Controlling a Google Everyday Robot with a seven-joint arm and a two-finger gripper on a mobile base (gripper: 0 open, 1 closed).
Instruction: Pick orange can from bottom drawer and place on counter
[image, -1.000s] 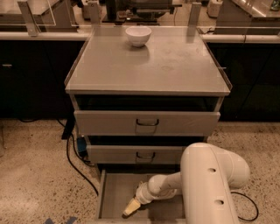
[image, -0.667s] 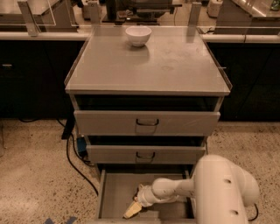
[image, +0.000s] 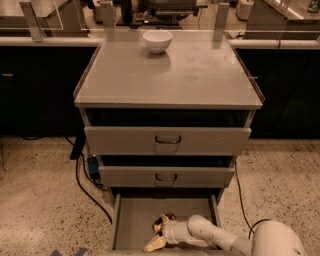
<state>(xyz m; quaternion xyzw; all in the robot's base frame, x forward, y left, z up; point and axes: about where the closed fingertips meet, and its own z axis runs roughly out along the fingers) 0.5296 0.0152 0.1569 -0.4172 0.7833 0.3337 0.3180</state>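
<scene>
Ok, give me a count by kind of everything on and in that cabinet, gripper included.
Drawers: 3 (top drawer, middle drawer, bottom drawer pulled out)
Bowls: 1 (white bowl on the counter)
Cans: 1 (orange can in the bottom drawer)
Grippers: 1 (gripper down in the bottom drawer, at the can)
Total: 6

Cream claw (image: 159, 235) in grey bottom drawer (image: 134, 220), shiny orange can (image: 164, 220), white bowl (image: 157, 41), speckled floor (image: 40, 200)
</scene>
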